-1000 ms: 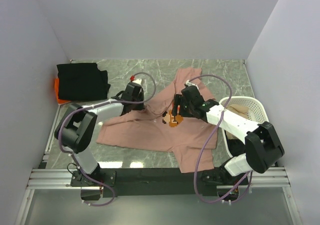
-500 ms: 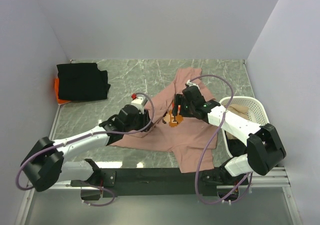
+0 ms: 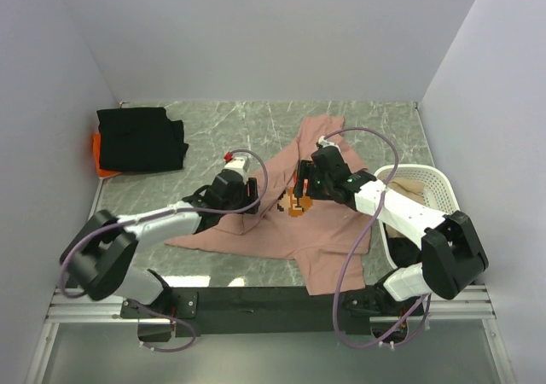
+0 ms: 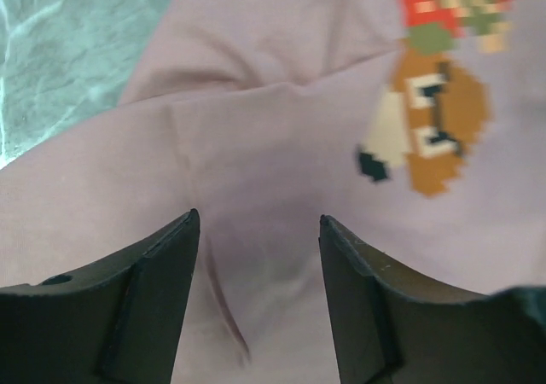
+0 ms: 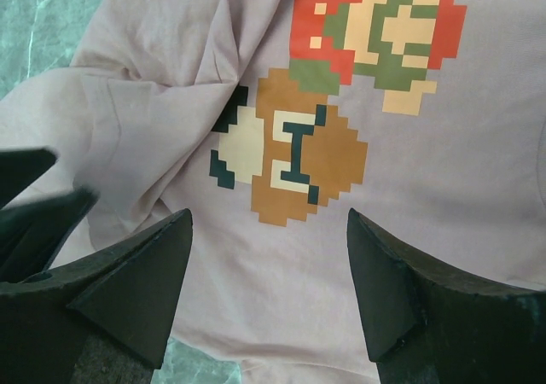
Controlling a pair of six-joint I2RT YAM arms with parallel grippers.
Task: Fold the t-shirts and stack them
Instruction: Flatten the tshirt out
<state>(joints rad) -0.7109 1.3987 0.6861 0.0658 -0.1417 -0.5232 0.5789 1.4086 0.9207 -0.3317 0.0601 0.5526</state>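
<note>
My left end effector (image 4: 256,224) hangs with jaws apart over the pink t-shirt (image 3: 256,235), spread mid-frame on the bench (image 3: 256,128). My right end effector (image 5: 269,218), also agape, hovers over its pixel graphic (image 5: 294,158).

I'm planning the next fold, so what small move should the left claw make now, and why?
Probably lower the left claw and pinch the crease of the pink shirt beneath it. It and the right claw stand open, holding nothing, and the shirt lies rumpled and unfolded, while the black shirt is folded at the far left.
</note>
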